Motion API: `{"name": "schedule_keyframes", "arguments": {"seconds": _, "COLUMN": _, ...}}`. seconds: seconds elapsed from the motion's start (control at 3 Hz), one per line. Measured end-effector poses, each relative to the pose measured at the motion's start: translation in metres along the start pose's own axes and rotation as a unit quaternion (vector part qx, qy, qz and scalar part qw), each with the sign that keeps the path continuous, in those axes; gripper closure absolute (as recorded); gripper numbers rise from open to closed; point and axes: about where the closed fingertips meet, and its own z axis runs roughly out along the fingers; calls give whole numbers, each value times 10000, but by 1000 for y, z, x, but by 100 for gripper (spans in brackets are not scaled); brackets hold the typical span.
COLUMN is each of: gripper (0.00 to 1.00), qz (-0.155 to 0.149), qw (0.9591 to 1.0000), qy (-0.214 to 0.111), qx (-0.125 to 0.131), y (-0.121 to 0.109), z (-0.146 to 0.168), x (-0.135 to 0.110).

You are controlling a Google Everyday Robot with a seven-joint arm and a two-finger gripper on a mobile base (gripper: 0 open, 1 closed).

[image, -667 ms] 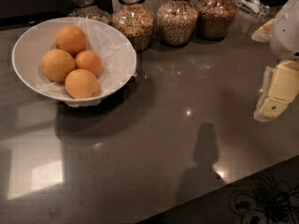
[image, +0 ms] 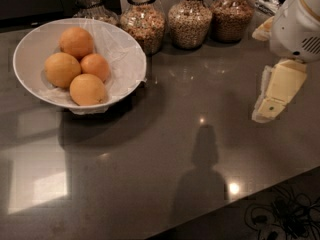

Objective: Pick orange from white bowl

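— Four oranges [image: 76, 41] lie in the white bowl [image: 31, 40], far left on the counter [image: 165, 154]. Where is the gripper [image: 270, 104]?
— Far right, pointing down above the counter, well apart from the bowl. The fruit lies directly to its left. Judged requirement: a long leftward traverse, then a descent over the rim.
— Approach axis?
— None preferred, as the oranges are round. The front orange [image: 87, 89] sits closest to the near rim.
— Gripper opening?
— Fully open. The arm is cut off by the right edge, the tops of the jars [image: 189, 19] are cropped, and crinkled film [image: 122, 49] masks the fruit's undersides.
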Motion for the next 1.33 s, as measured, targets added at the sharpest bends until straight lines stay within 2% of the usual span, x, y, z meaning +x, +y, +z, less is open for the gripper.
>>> {"name": "schedule_keyframes", "arguments": {"seconds": 0.33, "gripper": 0, "qz": -303, "qw": 9981, "qy": -528, "qx": -112, "y": -17, "z": 30, "x": -55}}
{"name": "schedule_keyframes", "arguments": {"seconds": 0.67, "gripper": 0, "qz": -610, "qw": 9922, "qy": -1074, "qx": -152, "y": -35, "z": 51, "x": -107}}
{"name": "schedule_keyframes", "arguments": {"seconds": 1.0, "gripper": 0, "qz": -610, "qw": 9922, "qy": -1074, "qx": -152, "y": -35, "z": 51, "x": -107}}
{"name": "schedule_keyframes", "arguments": {"seconds": 1.33, "gripper": 0, "qz": -459, "qw": 9889, "qy": -1401, "qx": -186, "y": -29, "z": 60, "x": -116}}
